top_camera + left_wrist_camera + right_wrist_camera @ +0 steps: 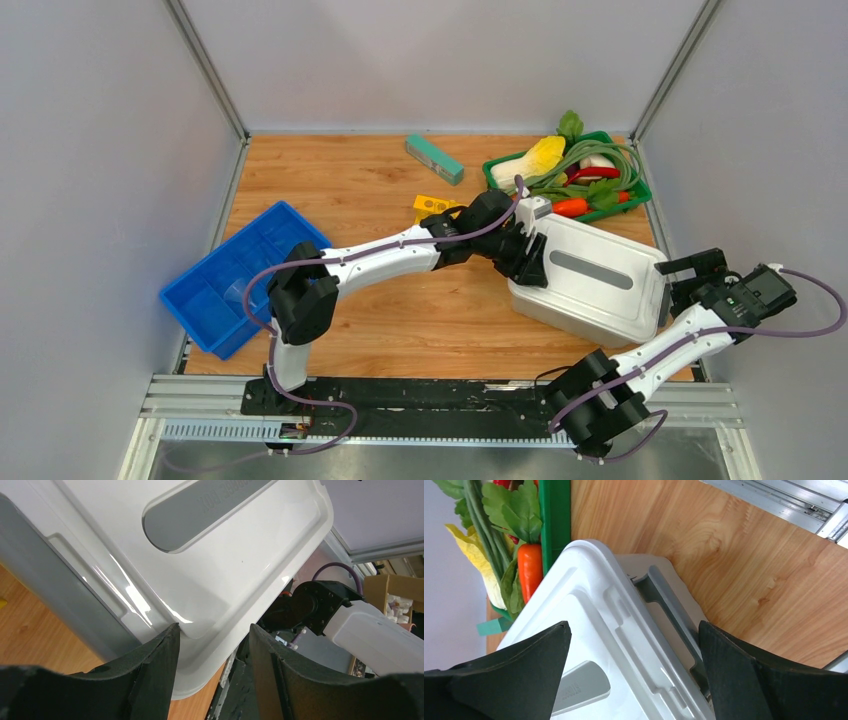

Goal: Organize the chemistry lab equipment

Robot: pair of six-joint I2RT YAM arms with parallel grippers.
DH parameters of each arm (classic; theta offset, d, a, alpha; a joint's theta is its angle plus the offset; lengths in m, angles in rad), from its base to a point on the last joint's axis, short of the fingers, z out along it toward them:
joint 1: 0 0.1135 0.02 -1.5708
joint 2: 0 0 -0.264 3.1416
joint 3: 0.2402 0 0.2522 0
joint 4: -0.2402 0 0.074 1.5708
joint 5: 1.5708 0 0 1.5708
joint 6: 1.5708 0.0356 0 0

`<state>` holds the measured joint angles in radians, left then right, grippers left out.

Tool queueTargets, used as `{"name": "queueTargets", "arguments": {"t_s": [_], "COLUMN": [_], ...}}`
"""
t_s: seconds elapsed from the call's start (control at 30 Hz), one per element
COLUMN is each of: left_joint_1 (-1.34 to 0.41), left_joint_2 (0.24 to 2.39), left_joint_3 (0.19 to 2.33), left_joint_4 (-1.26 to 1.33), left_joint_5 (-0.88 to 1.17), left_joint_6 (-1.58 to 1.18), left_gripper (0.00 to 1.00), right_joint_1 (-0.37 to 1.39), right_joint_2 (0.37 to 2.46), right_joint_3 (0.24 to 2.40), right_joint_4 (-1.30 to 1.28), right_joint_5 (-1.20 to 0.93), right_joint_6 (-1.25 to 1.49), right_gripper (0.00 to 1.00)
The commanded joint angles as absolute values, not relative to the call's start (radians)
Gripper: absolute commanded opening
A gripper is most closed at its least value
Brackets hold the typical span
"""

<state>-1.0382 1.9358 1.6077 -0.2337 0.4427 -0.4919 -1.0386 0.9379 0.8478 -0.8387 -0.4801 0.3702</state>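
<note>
The yellow holed rack (427, 205) lies near the bench (400, 320) centre, a little toward 12 o'clock. Only its far-left part shows, because the left arm crosses over the rest.

At 4 o'clock from the rack stands a white lidded box (600, 300), skewed on the wood, with a grey handle strip (592, 270) set into its lid (225, 555).

The left claw (527, 258) is at the box's 10 o'clock corner. In the left wrist view the claw (212, 630) has its fingers apart with the lid's rounded corner between them. The corner runs behind one finger, and a dark gap shows beside the other.

The right claw (681, 283) is at the box's 3 o'clock end. In its own view the claw (632, 625) is spread wide above the lid (599, 630), and neither finger is on it.

Just beyond the box at 12 o'clock is a green basket (497, 172) of toy vegetables, with an orange carrot (530, 570) lying against its wall.

A teal block (434, 158) lies at 12 o'clock from the rack, near the far edge. A blue compartment tray (200, 305) sits tilted at the bench's 9 o'clock edge.
</note>
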Motion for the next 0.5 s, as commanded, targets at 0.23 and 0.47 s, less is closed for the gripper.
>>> {"name": "queueTargets", "arguments": {"t_s": [0.23,0.47], "left_joint_1": [-1.043,-1.042], "left_joint_2": [1.968,1.973], "left_joint_3": [1.62,1.589], "left_joint_4": [-0.241,-0.224], "left_joint_5": [0.445,0.437], "left_joint_6": [-0.48,-0.482], "left_gripper": [0.61,0.61], "right_joint_1": [-1.032,-1.031], "right_joint_2": [0.873,0.848], "right_joint_3": [0.795,0.736], "right_joint_4": [-0.836,-0.805], "right_joint_5": [-0.782,-0.787], "right_joint_6": [0.479,0.492], "right_gripper": [1.0,1.0]}}
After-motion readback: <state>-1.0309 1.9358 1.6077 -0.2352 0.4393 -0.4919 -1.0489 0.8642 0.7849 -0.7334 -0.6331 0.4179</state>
